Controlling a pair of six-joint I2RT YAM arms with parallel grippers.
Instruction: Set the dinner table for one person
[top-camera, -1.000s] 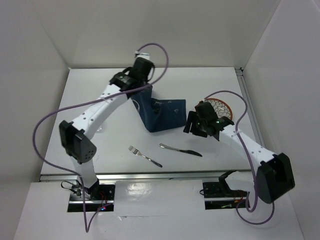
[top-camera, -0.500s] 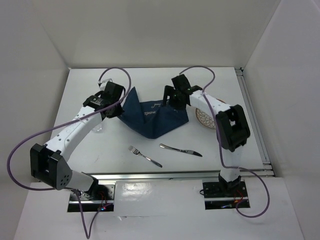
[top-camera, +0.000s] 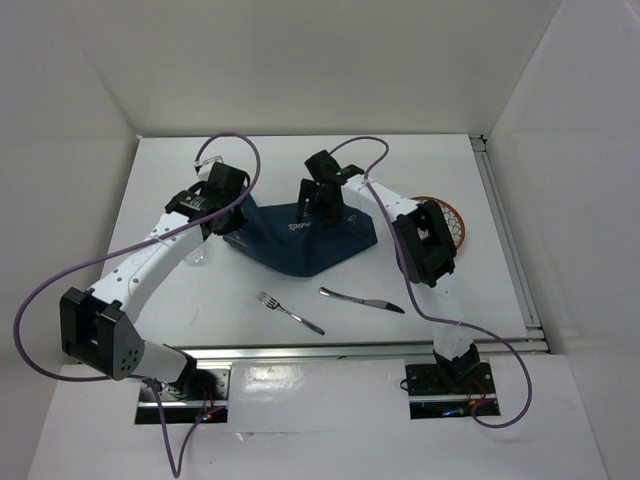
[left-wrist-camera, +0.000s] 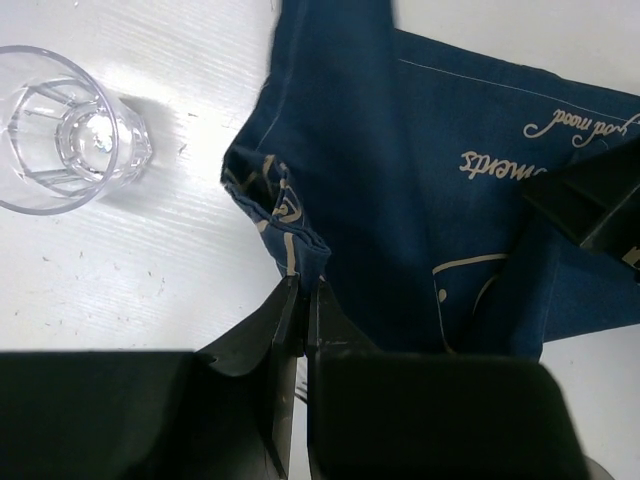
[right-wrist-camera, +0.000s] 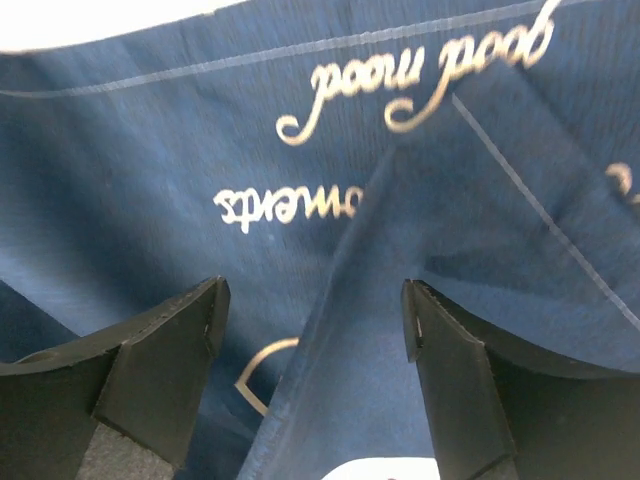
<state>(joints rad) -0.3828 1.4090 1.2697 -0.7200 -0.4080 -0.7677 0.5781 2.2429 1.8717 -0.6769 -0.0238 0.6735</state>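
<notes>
Lying nearest the front edge of the dinner table (top-camera: 430, 165), whose white top is filling most of the overhead view, a fork (top-camera: 290, 312) and a knife (top-camera: 362, 300) are being left clear of the cloth, probably so they can be laid once it is flat. Beyond them, toward the middle, a navy blue placemat (top-camera: 310, 240) is being spread. It is rumpled, with a fold crossing its lettering. Its left corner is being pinched tight between the fingers of the left gripper (left-wrist-camera: 302, 288), seemingly to pull that side taut. A clear glass (left-wrist-camera: 65, 128) is being left upright just beside that corner, toward the left edge. A patterned plate (top-camera: 455, 222) is lying near the right edge, partly hidden by the right arm. Farthest in, the right gripper (right-wrist-camera: 312, 300) is being held over the fold with fingers wide and nothing between them, likely readied to take or smooth it.
</notes>
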